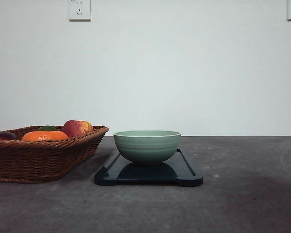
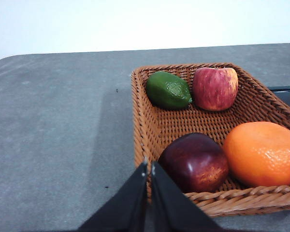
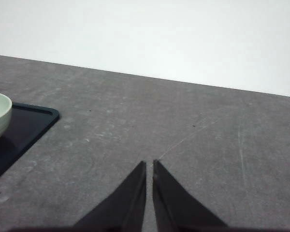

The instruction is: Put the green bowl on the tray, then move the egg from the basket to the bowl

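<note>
Green bowl [image 1: 147, 145] upright on the tray [image 1: 186, 171], set toward the tray's far half, base touching the dark surface, with its reflection on the tray in front of it. Tray flat on the grey table [image 1: 242, 199], near the centre in the front view. Basket [image 1: 43, 158] on the robot's left, just beside the tray, apart from it, nearest corner close to the bowl's rim. Inside the basket, in the left wrist view: green lime [image 2: 168, 90] and red apple [image 2: 215, 88] side by side against one wall; dark red apple [image 2: 194, 162] and orange [image 2: 263, 153] side by side against the opposite wall, touching or nearly so. No egg discernible among the basket's contents; interior of the bowl not visible in the front view, and only a sliver of it in the right wrist view. Left gripper [image 2: 149, 166] over the basket's rim beside the dark red apple, jaws drawn together with a hairline gap, nothing between them. Right gripper [image 3: 149, 165] over bare table, well apart from the tray's corner [image 3: 34, 121] and the bowl's edge [image 3: 0, 116], jaws likewise drawn together and holding nothing. White wall [image 1: 184, 68] behind the table, with two sockets [image 1: 79, 9] high up.
</note>
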Robot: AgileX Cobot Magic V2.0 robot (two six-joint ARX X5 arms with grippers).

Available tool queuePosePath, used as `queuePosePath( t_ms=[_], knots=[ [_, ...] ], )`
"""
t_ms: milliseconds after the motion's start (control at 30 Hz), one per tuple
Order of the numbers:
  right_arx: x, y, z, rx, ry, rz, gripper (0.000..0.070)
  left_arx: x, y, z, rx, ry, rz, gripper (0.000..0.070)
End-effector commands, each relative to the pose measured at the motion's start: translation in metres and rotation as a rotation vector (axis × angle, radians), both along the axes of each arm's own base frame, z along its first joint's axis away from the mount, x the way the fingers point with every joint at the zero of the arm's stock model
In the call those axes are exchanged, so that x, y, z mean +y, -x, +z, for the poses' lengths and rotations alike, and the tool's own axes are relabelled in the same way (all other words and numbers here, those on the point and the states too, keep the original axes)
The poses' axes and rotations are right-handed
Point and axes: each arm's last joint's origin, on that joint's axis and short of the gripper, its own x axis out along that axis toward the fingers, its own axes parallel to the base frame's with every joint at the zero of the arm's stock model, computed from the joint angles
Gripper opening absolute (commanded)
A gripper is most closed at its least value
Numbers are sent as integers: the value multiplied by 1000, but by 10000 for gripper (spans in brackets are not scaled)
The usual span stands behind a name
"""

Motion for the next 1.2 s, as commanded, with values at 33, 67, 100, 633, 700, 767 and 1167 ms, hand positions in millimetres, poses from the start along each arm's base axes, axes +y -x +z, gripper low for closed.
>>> queuePosePath(
  t_ms=[33, 67, 100, 633, 700, 767, 1167],
  knots=[
    [0, 0, 0, -10, -18, -4, 17, 0, -1, -7, 25, 2, 0, 0],
    [0, 0, 0, -9, -18, -4, 17, 0, -1, -7, 25, 2, 0, 0],
    [0, 0, 0, -9, -18, -4, 17, 0, -1, -7, 25, 2, 0, 0],
    [0, 0, 0, -9, -18, -4, 18, 0, -1, -7, 25, 2, 0, 0],
    [0, 0, 0, -9, -18, -4, 17, 0, -1, -7, 25, 2, 0, 0],
    [0, 0, 0, -9, -18, -4, 17, 0, -1, -7, 25, 2, 0, 0],
    [0, 0, 0, -9, -18, -4, 17, 0, -1, -7, 25, 3, 0, 0]
  ],
)
